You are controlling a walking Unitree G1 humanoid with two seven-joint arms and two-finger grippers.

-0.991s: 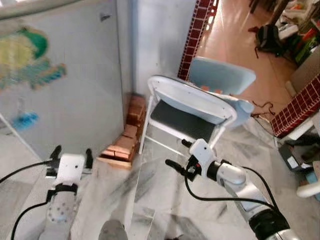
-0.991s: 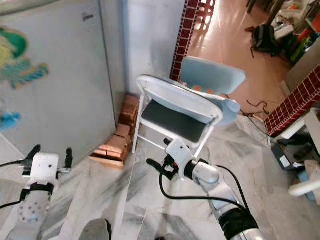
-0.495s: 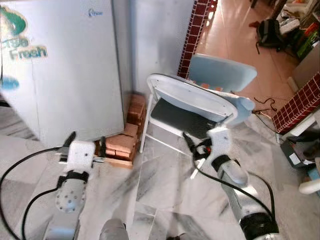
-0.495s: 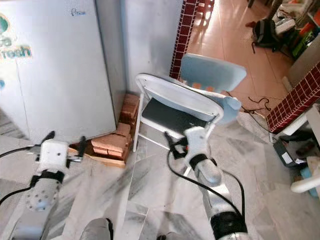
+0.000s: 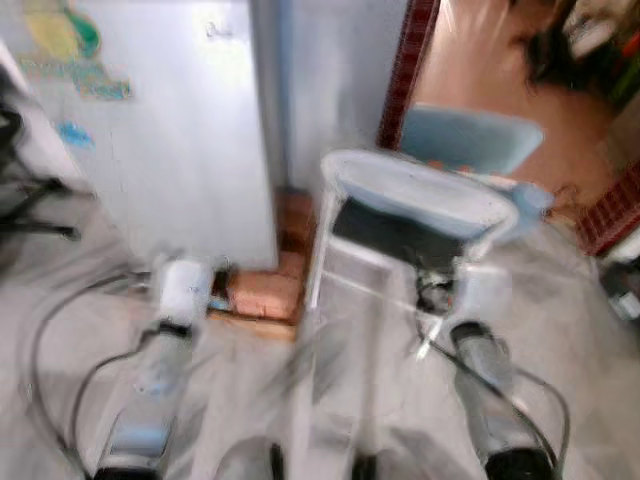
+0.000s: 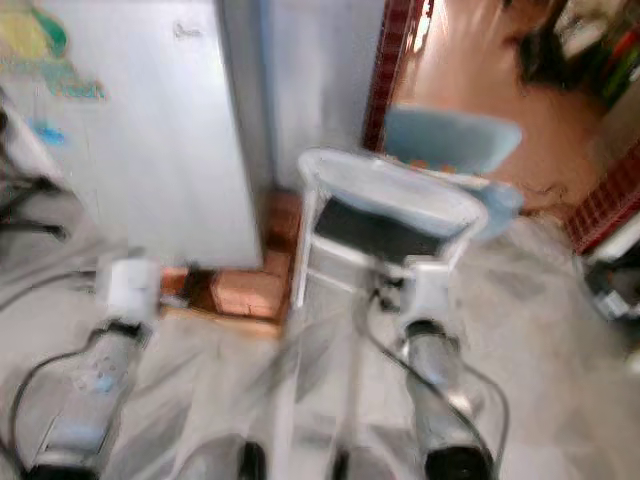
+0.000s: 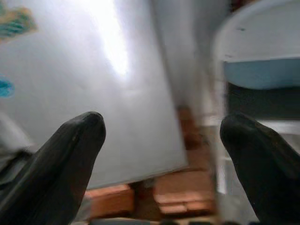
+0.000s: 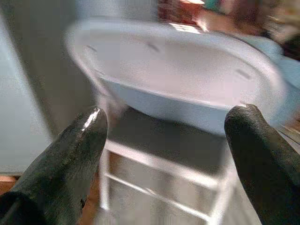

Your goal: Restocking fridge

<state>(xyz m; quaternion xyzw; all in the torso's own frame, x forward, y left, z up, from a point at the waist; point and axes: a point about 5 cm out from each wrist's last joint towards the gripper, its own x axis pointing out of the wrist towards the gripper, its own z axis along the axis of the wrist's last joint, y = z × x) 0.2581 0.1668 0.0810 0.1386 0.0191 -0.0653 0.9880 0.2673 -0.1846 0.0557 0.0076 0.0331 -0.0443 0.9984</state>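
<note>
Fridge (image 5: 170, 130) stands at the far left, door shut, pale grey-silver front with a yellow, green and blue sticker (image 5: 65, 50) high up near its left side; its right front corner rests above a low stack of reddish bricks (image 5: 265, 292), which lie against the foot of the grey wall (image 5: 330, 80) between fridge and chair. Head views are blurred throughout; fine detail not readable.

Left gripper (image 7: 161, 140) held up in front of the fridge, well away from the bricks; its two black fingers (image 7: 56, 159) stand wide apart with nothing between them; fridge door, bricks and the chair's edge seen through the gap. Left arm (image 5: 160, 370) reaches forward from the near left, black cable looping beside it.

Right gripper (image 8: 164, 140) points at the white folding chair (image 5: 415, 200), well short of it; its fingers (image 8: 65, 164) likewise spread, holding nothing; the chair's curved backrest and dark seat seen through the gap. Right arm (image 5: 480, 370) comes up from the near right.

Behind the chair, a pale blue chair back (image 5: 465, 135); a red-tiled column (image 5: 405, 60) rises beside the wall; orange-brown floor beyond it; grey marbled floor (image 5: 330, 380) under both arms.
</note>
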